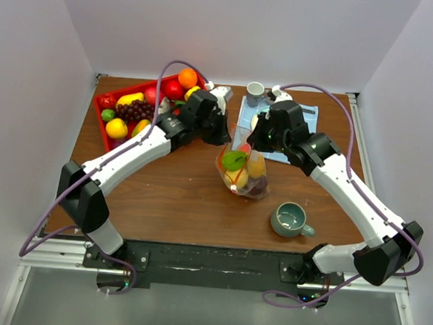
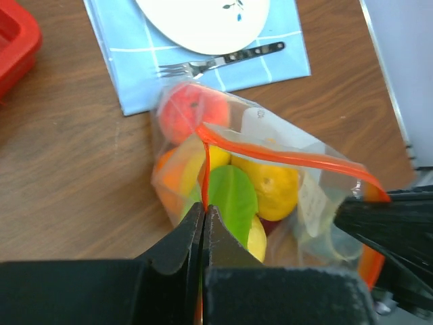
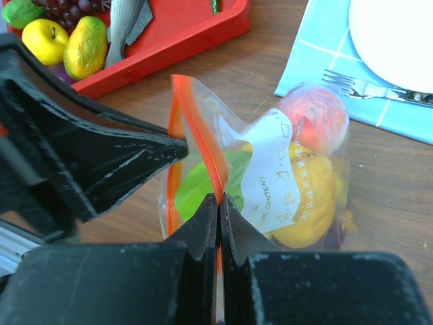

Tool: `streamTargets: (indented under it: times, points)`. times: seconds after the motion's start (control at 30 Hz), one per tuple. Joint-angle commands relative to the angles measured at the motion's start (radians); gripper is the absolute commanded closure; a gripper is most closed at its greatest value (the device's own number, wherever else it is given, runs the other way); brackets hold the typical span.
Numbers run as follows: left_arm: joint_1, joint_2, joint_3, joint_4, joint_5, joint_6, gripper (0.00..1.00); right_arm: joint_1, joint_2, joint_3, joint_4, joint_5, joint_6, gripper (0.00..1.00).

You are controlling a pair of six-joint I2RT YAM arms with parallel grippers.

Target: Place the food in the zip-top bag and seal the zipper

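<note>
The clear zip-top bag (image 1: 243,172) stands on the table between both arms, holding food: a green piece (image 2: 233,196), a yellow lemon (image 2: 274,189) and a red-peach fruit (image 2: 193,112). Its orange-red zipper (image 2: 284,154) runs between the two grippers and gapes open in the right wrist view (image 3: 203,128). My left gripper (image 2: 203,206) is shut on one end of the zipper strip. My right gripper (image 3: 219,198) is shut on the strip's other end. I cannot make out the white slider. More food (image 1: 134,111) lies in the red tray.
The red tray (image 3: 169,51) sits at the back left. A blue placemat (image 2: 122,61) with a white plate (image 2: 203,24) and fork (image 2: 216,62) lies behind the bag. A white cup (image 1: 256,90) stands at the back, a green mug (image 1: 291,219) front right.
</note>
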Motion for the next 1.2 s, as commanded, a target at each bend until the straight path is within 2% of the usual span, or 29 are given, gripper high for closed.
streamTargets:
  times: [0.0, 0.07, 0.2, 0.3, 0.33, 0.4, 0.53, 0.63, 0.7, 0.9, 1.0, 1.17]
  points:
    - [0.141, -0.049, 0.005, 0.014, 0.211, -0.152, 1.00, 0.006, 0.000, -0.024, 0.057, 0.015, -0.033, 1.00]
    - [0.198, -0.066, -0.033, 0.035, 0.287, -0.192, 1.00, 0.006, -0.009, -0.047, 0.060, 0.055, -0.045, 1.00]
    - [0.215, -0.149, -0.098, 0.104, 0.324, -0.315, 1.00, 0.008, -0.025, -0.041, 0.061, 0.073, -0.090, 1.00]
    - [0.218, -0.184, -0.141, 0.133, 0.301, -0.362, 1.00, 0.006, -0.032, -0.023, 0.063, 0.052, -0.116, 0.91]
    - [0.218, -0.191, -0.159, 0.139, 0.295, -0.376, 1.00, 0.008, -0.047, -0.030, 0.072, 0.035, -0.123, 0.82]
    - [0.219, -0.221, -0.188, 0.172, 0.275, -0.430, 1.00, 0.009, -0.074, -0.046, 0.105, -0.028, -0.149, 0.76]
    - [0.218, -0.272, -0.231, 0.192, 0.190, -0.502, 1.00, 0.057, -0.187, -0.159, 0.199, -0.065, -0.211, 0.62]
    - [0.218, -0.296, -0.243, 0.202, 0.131, -0.530, 1.00, 0.094, -0.316, -0.284, 0.296, -0.069, -0.240, 0.57]
    - [0.219, -0.303, -0.248, 0.184, 0.096, -0.534, 1.00, 0.103, -0.412, -0.354, 0.369, -0.071, -0.246, 0.57]
    - [0.232, -0.352, -0.291, 0.172, -0.010, -0.576, 1.00, 0.112, -0.691, -0.728, 0.631, -0.080, -0.232, 0.57]
    - [0.236, -0.355, -0.294, 0.164, -0.039, -0.597, 1.00, 0.114, -0.758, -0.822, 0.699, -0.069, -0.235, 0.57]
    - [0.241, -0.336, -0.299, 0.175, -0.054, -0.625, 1.00, 0.120, -0.759, -0.905, 0.785, -0.059, -0.237, 0.58]
